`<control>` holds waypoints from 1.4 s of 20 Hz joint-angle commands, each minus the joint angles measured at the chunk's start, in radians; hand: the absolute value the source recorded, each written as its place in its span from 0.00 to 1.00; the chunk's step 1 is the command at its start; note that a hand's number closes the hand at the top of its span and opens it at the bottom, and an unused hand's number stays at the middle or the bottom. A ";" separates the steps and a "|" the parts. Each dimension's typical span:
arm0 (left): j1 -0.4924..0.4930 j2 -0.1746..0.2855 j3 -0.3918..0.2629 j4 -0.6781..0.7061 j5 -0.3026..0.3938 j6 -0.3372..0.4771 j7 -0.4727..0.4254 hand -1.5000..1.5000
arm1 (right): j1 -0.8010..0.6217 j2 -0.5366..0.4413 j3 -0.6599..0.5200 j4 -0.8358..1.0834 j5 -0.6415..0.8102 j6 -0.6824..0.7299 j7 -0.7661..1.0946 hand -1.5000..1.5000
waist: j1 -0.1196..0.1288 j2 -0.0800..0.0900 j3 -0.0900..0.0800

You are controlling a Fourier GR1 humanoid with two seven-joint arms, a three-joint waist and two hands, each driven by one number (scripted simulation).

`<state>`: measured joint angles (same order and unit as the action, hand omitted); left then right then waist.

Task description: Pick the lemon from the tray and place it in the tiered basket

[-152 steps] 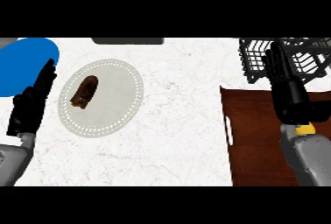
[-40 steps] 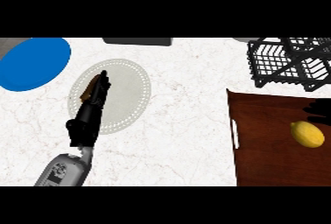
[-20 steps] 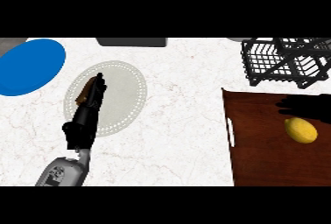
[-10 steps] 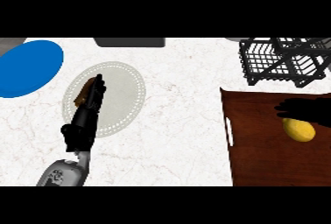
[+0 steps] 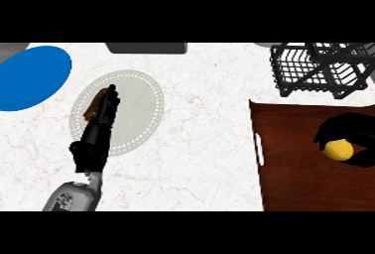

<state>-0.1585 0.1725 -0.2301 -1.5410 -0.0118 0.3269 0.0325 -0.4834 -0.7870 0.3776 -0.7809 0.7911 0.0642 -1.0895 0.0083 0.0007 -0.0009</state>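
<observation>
Two robot hands to report. Right robot hand (image 5: 350,130): curled round the lemon (image 5: 338,149), over the right part of the brown tray (image 5: 293,171). Left robot hand (image 5: 99,126): fingers straight, laid over the oval plate (image 5: 139,114), well apart from the lemon, so much the farther one. Beyond the tray's far edge, ahead and slightly left of the right robot hand: the tiered basket (image 5: 315,74). Probably calls for a lift first, then a short carry forward.

On the worktop (image 5: 198,149) I count two plates, one blue plate (image 5: 29,77) and one pale plate (image 5: 139,109), one brown morsel (image 5: 91,105), one tray (image 5: 293,168), one lemon (image 5: 338,149), one wire basket (image 5: 319,69), and two hands, the left hand (image 5: 99,130) and the right hand (image 5: 353,128).
</observation>
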 commanded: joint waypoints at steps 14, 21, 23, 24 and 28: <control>0.001 -0.011 0.019 0.032 -0.012 0.007 -0.008 0.50 | -0.131 0.303 -0.061 -0.009 0.178 0.107 1.226 1.00 | -0.016 -0.016 -0.006; 0.052 0.012 0.041 0.014 0.011 -0.021 -0.025 0.50 | -0.196 0.378 -0.076 -0.315 0.227 0.236 1.631 1.00 | -0.038 -0.022 -0.003; 0.017 -0.014 0.029 0.049 -0.018 0.003 -0.035 0.50 | -0.202 0.357 -0.109 -0.428 0.215 0.266 1.688 1.00 | -0.053 -0.019 -0.002; 0.019 0.005 0.047 0.018 -0.008 -0.002 -0.021 0.50 | -0.220 0.340 -0.124 -0.485 0.207 0.313 1.717 1.00 | -0.050 -0.022 -0.002; 0.048 0.013 0.041 -0.001 -0.006 -0.017 -0.015 0.50 | -0.291 0.347 -0.172 -0.692 0.193 0.440 1.874 1.00 | -0.044 -0.022 -0.002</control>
<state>-0.1350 0.1723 -0.1981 -1.5365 -0.0229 0.3242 0.0351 -0.7184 -0.4300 0.2497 -1.2960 0.9961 0.3906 0.6471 -0.0371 -0.0216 -0.0037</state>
